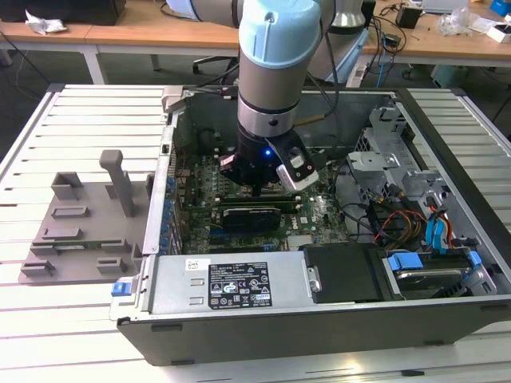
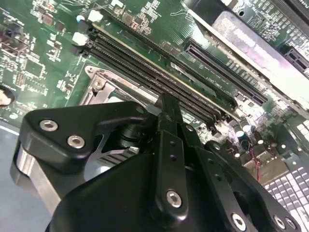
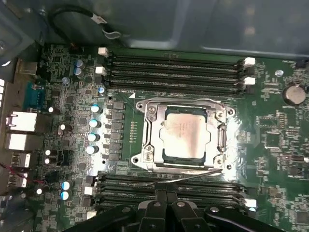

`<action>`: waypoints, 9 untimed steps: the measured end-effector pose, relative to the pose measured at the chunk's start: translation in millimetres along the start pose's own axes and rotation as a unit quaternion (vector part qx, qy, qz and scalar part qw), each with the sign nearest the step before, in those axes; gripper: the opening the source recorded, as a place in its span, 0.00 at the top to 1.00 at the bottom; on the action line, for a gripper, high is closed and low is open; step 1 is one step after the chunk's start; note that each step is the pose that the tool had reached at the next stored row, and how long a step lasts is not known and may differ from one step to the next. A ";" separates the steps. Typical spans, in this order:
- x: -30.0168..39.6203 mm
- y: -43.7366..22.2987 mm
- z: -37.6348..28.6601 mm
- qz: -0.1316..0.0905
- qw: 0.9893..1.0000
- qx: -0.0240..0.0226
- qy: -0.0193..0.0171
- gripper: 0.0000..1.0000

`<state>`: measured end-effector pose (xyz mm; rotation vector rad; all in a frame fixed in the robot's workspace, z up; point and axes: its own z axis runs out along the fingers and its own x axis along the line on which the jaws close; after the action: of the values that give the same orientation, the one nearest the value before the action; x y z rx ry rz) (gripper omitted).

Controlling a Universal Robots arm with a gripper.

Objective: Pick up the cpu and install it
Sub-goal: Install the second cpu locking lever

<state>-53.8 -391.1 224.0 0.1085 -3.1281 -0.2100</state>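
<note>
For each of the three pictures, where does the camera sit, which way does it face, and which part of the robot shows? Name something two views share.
Exterior view: off the arm, above the table, looking down into the open computer case; the arm and gripper hang inside it.
First wrist view: on the arm, facing down at the motherboard; the cpu lies in its socket frame, gripper at the edge.
Second wrist view: on the arm, looking steeply along the gripper at the memory slots.
Shared: both wrist views show the memory slots.
</note>
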 end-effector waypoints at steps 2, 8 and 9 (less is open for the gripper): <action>0.3 0.7 3.9 0.000 1.000 0.000 0.000 0.89; 6.0 10.7 17.6 0.000 1.000 0.000 0.000 0.89; 10.7 12.4 19.9 0.000 1.000 0.000 0.000 0.89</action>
<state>-65.5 -376.9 206.0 0.1085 -3.1282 -0.2102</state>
